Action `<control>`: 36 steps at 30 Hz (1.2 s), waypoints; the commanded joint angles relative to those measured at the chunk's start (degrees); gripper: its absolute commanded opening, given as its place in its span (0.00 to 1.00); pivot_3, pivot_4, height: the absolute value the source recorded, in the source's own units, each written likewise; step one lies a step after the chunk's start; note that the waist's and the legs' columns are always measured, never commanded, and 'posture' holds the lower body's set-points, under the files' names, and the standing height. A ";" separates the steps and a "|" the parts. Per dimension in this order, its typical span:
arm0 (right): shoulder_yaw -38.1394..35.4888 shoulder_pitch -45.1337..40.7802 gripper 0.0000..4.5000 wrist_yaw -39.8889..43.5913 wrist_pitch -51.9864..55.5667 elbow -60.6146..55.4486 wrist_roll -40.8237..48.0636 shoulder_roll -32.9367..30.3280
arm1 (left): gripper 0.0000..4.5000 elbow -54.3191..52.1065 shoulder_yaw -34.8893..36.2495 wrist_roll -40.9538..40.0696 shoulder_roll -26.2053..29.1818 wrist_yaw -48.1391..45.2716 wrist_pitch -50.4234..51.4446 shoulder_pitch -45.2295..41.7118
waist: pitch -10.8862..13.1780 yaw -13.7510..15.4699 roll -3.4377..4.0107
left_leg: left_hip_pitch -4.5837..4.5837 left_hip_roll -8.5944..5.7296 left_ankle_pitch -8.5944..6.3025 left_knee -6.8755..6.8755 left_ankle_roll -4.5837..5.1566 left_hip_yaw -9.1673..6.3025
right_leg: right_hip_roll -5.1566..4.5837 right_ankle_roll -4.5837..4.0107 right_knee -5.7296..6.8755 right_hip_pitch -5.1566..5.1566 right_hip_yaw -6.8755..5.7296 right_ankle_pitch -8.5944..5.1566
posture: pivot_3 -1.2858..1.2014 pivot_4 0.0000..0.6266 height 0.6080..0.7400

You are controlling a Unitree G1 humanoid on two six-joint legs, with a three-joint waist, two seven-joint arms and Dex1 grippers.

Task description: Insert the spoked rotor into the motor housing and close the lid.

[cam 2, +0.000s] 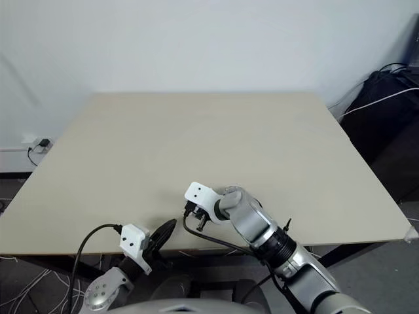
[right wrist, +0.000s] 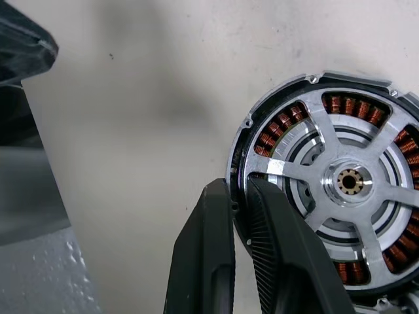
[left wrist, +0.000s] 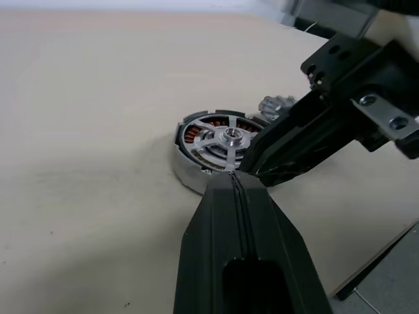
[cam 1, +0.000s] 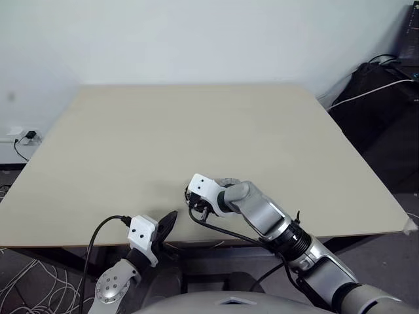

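Silver spoked rotor (right wrist: 347, 180) seated in motor housing (right wrist: 278, 127), copper windings visible between spokes, on beige table (cam 1: 196, 131) near front edge. Right gripper (right wrist: 240, 216) narrowly parted, pinching the rim. Left gripper (left wrist: 239, 190) fully closed, empty, just beside

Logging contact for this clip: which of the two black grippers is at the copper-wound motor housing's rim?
The right gripper: it straddles the round copper-wound motor housing's rim, while the left gripper hangs shut beside it.
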 commanded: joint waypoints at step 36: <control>-25.07 30.05 0.00 -37.28 -31.17 -7.73 -8.43 -3.53 | 0.00 11.28 2.93 2.08 -3.69 2.28 -14.11 -6.23 | -0.02 0.74 0.06 | 0.14 0.02 0.01 -0.01 0.01 0.09 | 0.05 0.04 -0.06 0.15 -0.03 -0.02 | 0.52 0.00 1.00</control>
